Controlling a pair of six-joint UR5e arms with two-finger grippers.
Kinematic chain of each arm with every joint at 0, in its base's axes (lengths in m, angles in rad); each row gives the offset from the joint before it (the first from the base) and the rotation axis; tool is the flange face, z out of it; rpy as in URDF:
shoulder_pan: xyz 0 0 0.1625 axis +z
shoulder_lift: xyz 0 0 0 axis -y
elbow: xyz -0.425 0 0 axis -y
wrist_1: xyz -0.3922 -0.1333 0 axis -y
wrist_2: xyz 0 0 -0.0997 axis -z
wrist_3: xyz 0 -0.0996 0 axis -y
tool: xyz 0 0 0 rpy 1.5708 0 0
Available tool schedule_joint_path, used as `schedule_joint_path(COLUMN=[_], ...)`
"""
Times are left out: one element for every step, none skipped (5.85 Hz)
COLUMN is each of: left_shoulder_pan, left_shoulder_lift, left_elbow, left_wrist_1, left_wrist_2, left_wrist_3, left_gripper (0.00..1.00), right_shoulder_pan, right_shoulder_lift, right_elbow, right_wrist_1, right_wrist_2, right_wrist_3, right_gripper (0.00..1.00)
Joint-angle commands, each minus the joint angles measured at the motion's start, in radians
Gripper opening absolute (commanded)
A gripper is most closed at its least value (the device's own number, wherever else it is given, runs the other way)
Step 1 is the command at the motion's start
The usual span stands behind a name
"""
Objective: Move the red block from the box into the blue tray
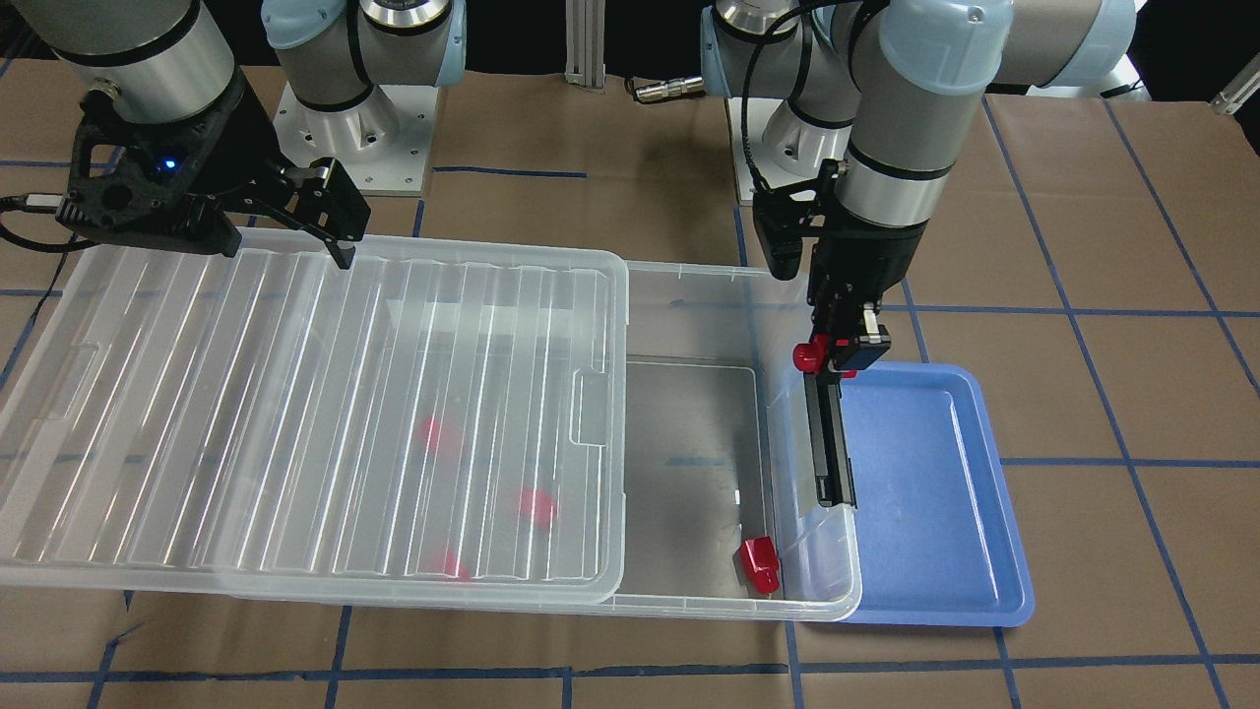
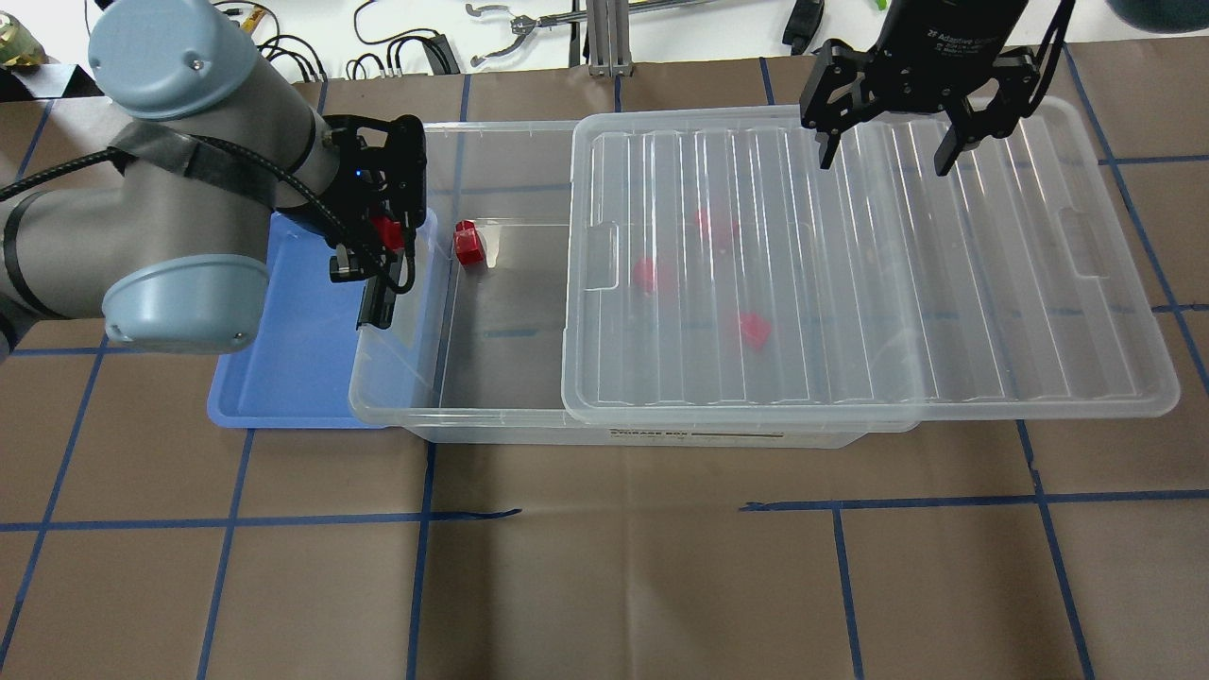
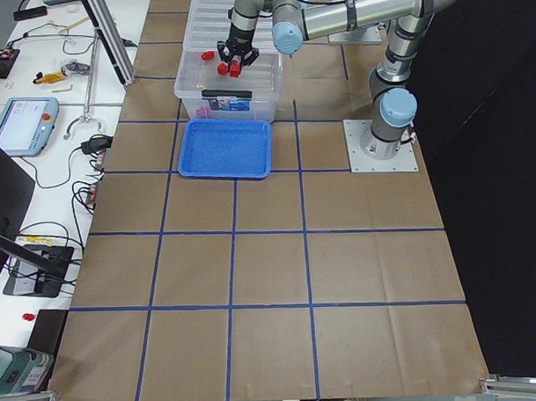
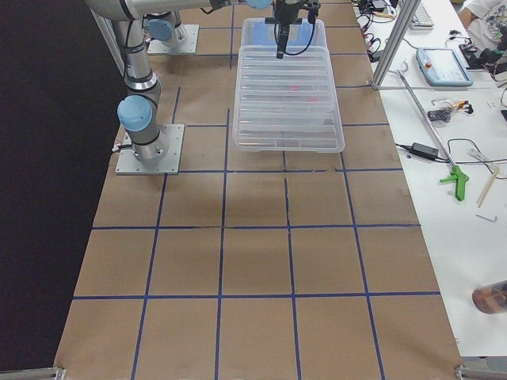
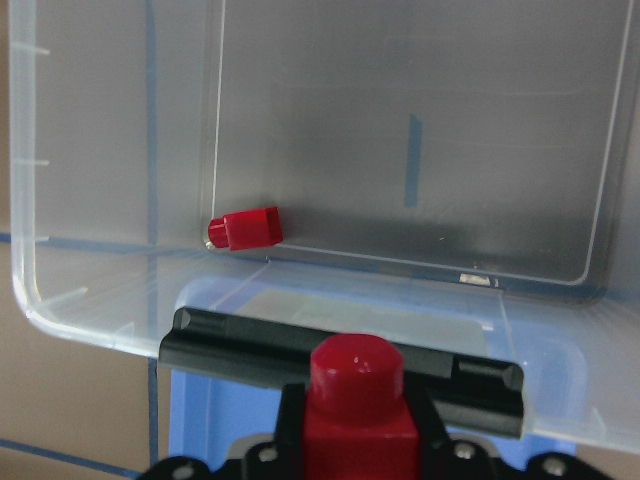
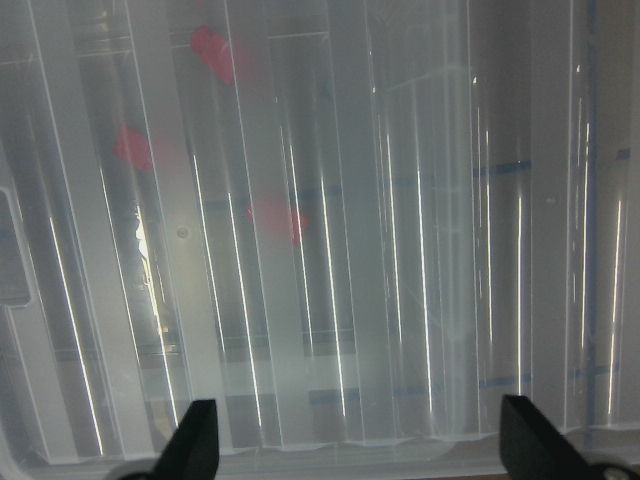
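Pinching the red block [image 1: 811, 354] by its cube body in the left tool [image 1: 833, 354]. Hanging high over the seam where the box [image 1: 689, 272] ends and the blue tray [image 1: 925, 492] begins, right above the black latch bar [image 1: 827, 443]. Not yet over the tray's open floor, judging by the wrist view.

Could go wrong by letting go too soon: likely to strike the latch bar or the box rim, then skip back inside beside the loose block [image 1: 758, 567] or off onto the counter [image 1: 1132, 394]. Could also bounce out of so shallow a tray if dropped from this height. Might catch the latch bar if lowered straight down. Safer to carry outward first, then descend.

Over the far edge of the slid-aside lid [image 1: 295, 394], spread wide and gripping nothing with the right tool [image 2: 888, 146]. No apparent threat from there.

Looks glossy, bright red, hard plastic. Squarish body, with a rounded stub jutting free of the fingers toward the box side. Probably slick under a light squeeze.
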Motion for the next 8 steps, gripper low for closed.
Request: schedule_joint_path(left_shoulder_pan=[0.139,0.19,0.227,0.27,0.287,0.283,0.284,0.283], left_shoulder_lift=[0.007,-0.011,-0.057,-0.12,-0.195,-0.256,-0.307,-0.349], left_elbow=[-0.003,-0.009,-0.008,-0.009,-0.009,-0.016,-0.022,-0.022], left_wrist_1=[0.001,-0.001,0.008,0.08,0.144,0.157,0.179,0.211], left_wrist_2=[-0.007,0.003,0.003,-0.007,-0.007,-0.01,-0.012,-0.012], left_wrist_3=[0.063,0.162,0.248,0.279,0.295,0.28,0.289,0.289], left_gripper=[0.22,0.19,0.18,0.18,0.19,0.19,0.2,0.21], right_shoulder_pan=[0.0,0.0,0.0,-0.002,-0.002,-0.002,-0.002,-0.03], right_shoulder_lift=[0.0,0.0,0.0,0.0,0.0,0.0,0.001,0.005], right_elbow=[0.0,0.0,0.0,0.0,0.0,0.0,0.0,0.0], right_wrist_1=[0.0,0.0,0.0,0.0,0.0,0.0,0.0,-0.017], right_wrist_2=[0.0,0.0,0.0,0.0,0.0,0.0,-0.003,-0.018], right_wrist_3=[0.0,0.0,0.0,0.001,0.0,0.001,-0.002,-0.065], right_gripper=[1.0,1.0,1.0,1.0,1.0,1.0,1.0,1.0])
